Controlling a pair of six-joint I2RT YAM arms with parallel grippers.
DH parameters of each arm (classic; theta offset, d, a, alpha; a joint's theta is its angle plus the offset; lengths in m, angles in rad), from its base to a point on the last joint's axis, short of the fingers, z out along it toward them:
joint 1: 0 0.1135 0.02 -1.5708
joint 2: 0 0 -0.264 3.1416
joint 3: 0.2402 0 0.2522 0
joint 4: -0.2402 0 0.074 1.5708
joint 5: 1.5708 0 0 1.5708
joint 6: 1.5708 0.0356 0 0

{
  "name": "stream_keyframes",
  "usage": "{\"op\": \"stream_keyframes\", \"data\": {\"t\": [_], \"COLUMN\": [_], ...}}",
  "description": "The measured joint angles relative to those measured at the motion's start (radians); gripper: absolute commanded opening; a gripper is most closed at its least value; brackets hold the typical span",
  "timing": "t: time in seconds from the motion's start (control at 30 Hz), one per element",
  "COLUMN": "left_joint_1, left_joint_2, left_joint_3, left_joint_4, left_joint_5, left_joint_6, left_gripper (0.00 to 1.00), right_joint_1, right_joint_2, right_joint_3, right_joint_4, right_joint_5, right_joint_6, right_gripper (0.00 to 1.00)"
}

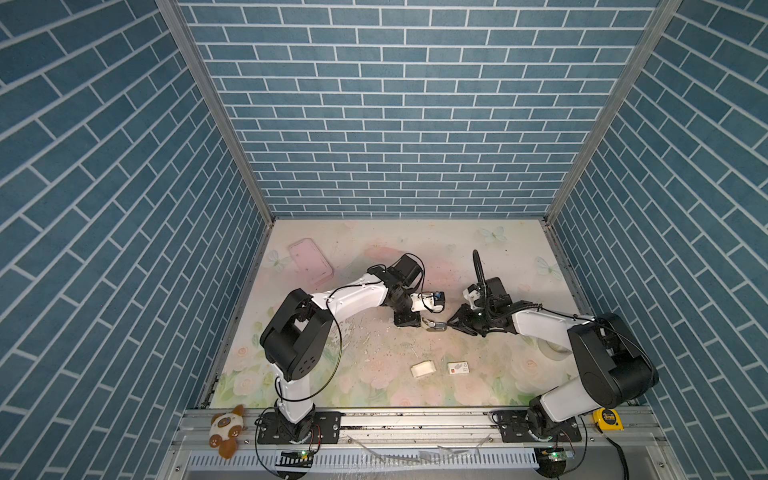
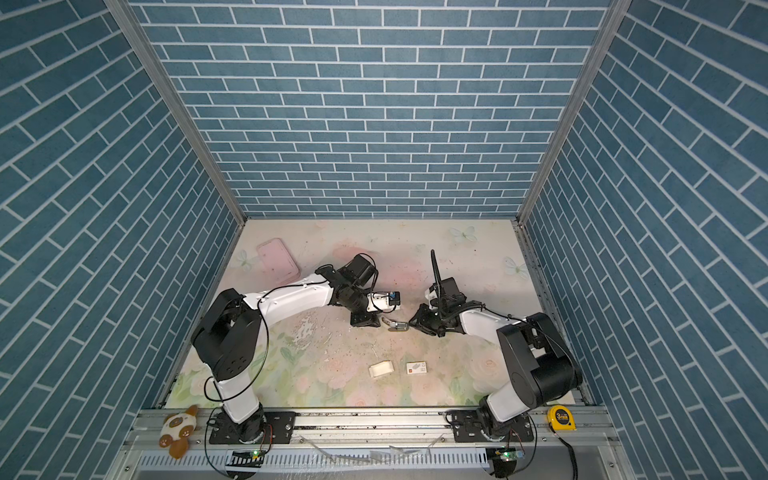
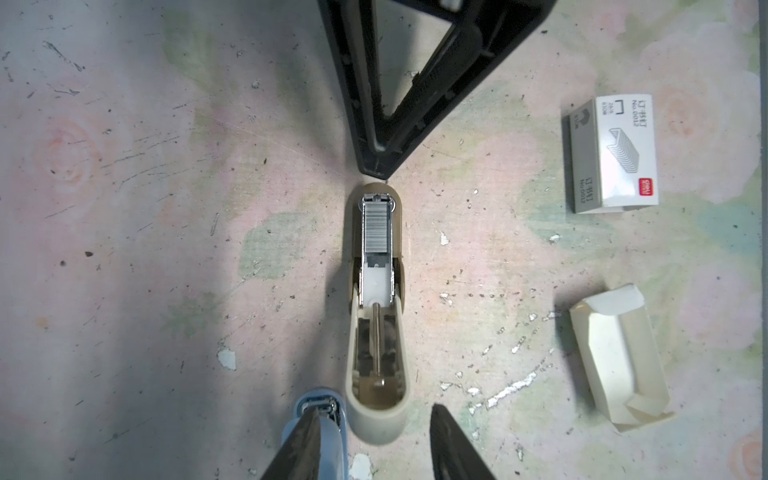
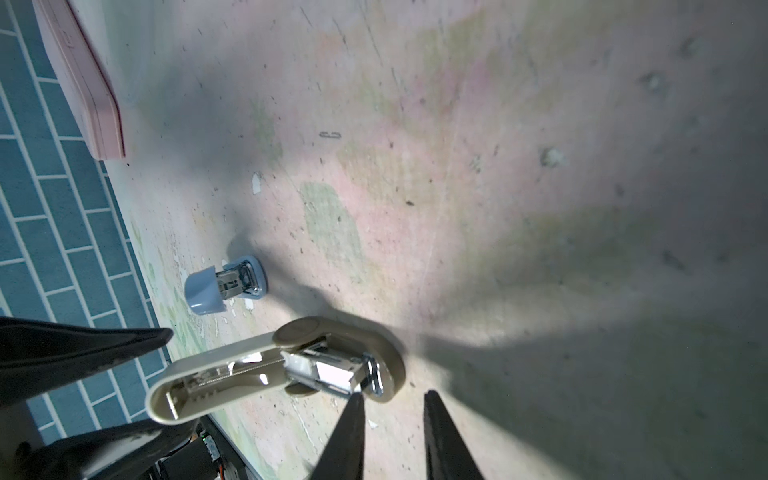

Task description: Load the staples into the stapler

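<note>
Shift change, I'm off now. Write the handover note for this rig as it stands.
Left gripper: open, jaws either side of the beige stapler at its raised lid tip; no grip seen.
Right gripper: open and empty, one fingertip at the stapler's nose.
Things: staples sit in the open magazine. The card tray looks empty, with the sleeve near it. A blue stapler lies close by.
Done: staples are in.
Left: swing the lid shut, probably bracing the base.
</note>
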Motion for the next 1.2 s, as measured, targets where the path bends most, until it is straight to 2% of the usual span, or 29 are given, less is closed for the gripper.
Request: {"op": "stream_keyframes", "data": {"t": [0.27, 0.67, 1.2], "left_joint_1": [-0.010, -0.014, -0.014], "left_joint_2": [0.046, 0.048, 0.045], "left_joint_3": [0.011, 0.016, 0.016], "left_joint_4": [-0.003, -0.007, -0.006], "left_joint_5": [0.002, 0.002, 0.002], "left_joint_6": [0.000, 0.000, -0.006], "left_gripper": [0.34, 0.37, 0.30], "right_joint_1": [-0.013, -0.014, -0.014], "right_joint_2": [0.035, 0.051, 0.085], "right_joint_3": [0.011, 0.032, 0.072], "right_joint_4": [0.003, -0.010, -0.061], "right_joint_5": [-0.006, -0.014, -0.024], "right_joint_6": [0.000, -0.026, -0.068], "right_gripper": [0.23, 0.20, 0.19]}}
